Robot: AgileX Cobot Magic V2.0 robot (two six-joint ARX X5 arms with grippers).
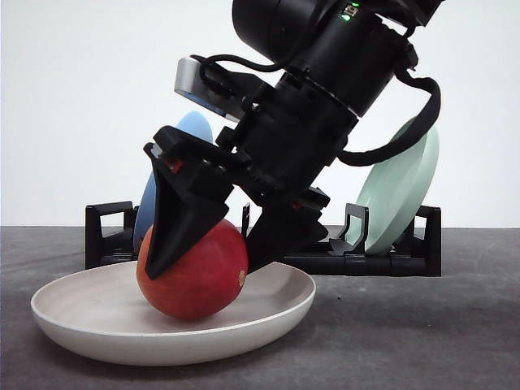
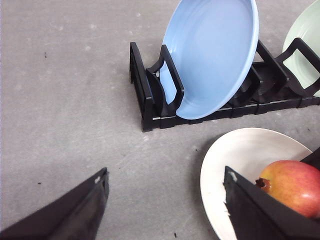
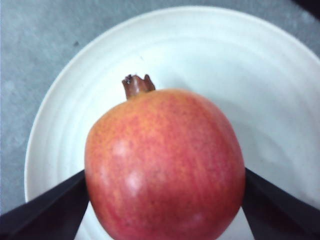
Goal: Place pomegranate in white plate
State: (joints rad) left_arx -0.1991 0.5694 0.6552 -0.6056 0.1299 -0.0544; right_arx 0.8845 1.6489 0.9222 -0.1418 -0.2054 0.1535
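Observation:
The red pomegranate (image 1: 195, 280) rests in the shallow white plate (image 1: 97, 325) near the table's front. My right gripper (image 1: 203, 268) reaches down from the upper right, and its black fingers (image 1: 183, 219) press on both sides of the fruit. In the right wrist view the pomegranate (image 3: 165, 165) sits between the fingers (image 3: 45, 210), its brown nub pointing away over the white plate (image 3: 225, 60). My left gripper (image 2: 165, 210) hangs open over bare table, left of the white plate (image 2: 240, 150) and pomegranate (image 2: 292, 186).
A black dish rack (image 1: 382, 262) stands behind the plate. It holds a blue plate (image 2: 215, 55) on edge on the left and a pale green plate (image 1: 398, 187) on the right. Grey tabletop (image 2: 65, 100) lies around it.

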